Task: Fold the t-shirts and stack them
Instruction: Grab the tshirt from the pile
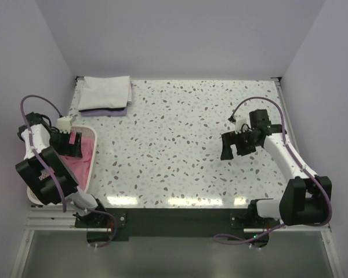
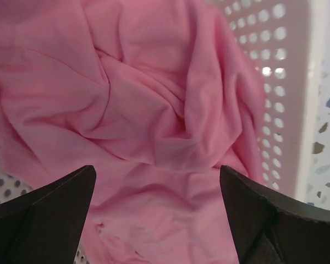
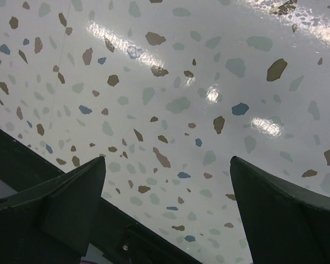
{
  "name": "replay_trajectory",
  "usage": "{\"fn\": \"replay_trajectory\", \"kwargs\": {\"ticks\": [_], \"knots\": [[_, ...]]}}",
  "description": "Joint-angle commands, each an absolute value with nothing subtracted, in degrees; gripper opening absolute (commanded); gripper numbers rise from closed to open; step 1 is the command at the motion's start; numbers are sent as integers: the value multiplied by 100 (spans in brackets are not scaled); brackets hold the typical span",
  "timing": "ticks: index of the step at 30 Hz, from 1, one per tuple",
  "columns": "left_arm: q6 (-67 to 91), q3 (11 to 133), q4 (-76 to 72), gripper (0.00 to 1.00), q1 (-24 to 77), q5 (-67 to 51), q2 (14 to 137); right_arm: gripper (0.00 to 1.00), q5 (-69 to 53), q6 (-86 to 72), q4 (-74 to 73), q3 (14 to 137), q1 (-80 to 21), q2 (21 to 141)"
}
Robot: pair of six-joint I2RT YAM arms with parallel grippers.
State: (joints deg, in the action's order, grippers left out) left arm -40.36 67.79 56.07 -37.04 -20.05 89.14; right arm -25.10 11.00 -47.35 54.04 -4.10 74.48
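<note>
Speckled terrazzo table (image 1: 180, 145) with pale walls round it, and the white t-shirt (image 1: 104, 92) sits folded in the far left corner on top of a lilac cloth (image 1: 107, 112) that peeks out along its near edge. Pink t-shirt (image 2: 154, 110) is crumpled in the white mesh basket (image 2: 275, 82) at the near left edge, left gripper (image 2: 157, 176) hanging right over it, jaws spread wide, nothing pinched. Right gripper (image 3: 168, 165) hovers above the tabletop toward the right edge, fingers spread apart too
</note>
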Motion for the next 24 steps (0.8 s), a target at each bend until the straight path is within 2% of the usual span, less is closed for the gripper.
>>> {"fn": "replay_trajectory", "kwargs": {"ticks": [1, 4, 7, 8, 10, 11, 12, 19, 22, 24], "knots": [[-4219, 6198, 4679, 100, -3718, -1373, 9123, 99, -2654, 1204, -4887, 5713, -404, 7462], [-4228, 5731, 4334, 92, -3718, -1170, 9228, 99, -2637, 1187, -4869, 5704, -404, 7488], [-4236, 5669, 4315, 62, -3718, -1186, 9351, 99, -2637, 1195, -4852, 5713, -413, 7558], [-4219, 5756, 4333, 44, -3718, -1213, 9334, 99, -2637, 1187, -4860, 5722, -422, 7585], [-4193, 5914, 4481, 27, -3709, -1370, 9176, 99, -2637, 1187, -4878, 5766, -404, 7637], [-4158, 6159, 4552, 8, -3709, -1449, 9089, 99, -2637, 1195, -4887, 5774, -413, 7646], [-4131, 6300, 4631, 0, -3718, -1537, 8853, 99, -2637, 1187, -4887, 5774, -413, 7638], [-3736, 8145, 5334, 0, -3578, -2670, 7770, 99, -2654, 1169, -4843, 5748, -413, 7594], [-3316, 8902, 5196, 0, -3131, -2953, 7515, 99, -2689, 1151, -4816, 5748, -413, 7611], [-3121, 9385, 5046, 0, -2323, -2910, 7436, 99, -2733, 1143, -4790, 5757, -413, 7611]]}}
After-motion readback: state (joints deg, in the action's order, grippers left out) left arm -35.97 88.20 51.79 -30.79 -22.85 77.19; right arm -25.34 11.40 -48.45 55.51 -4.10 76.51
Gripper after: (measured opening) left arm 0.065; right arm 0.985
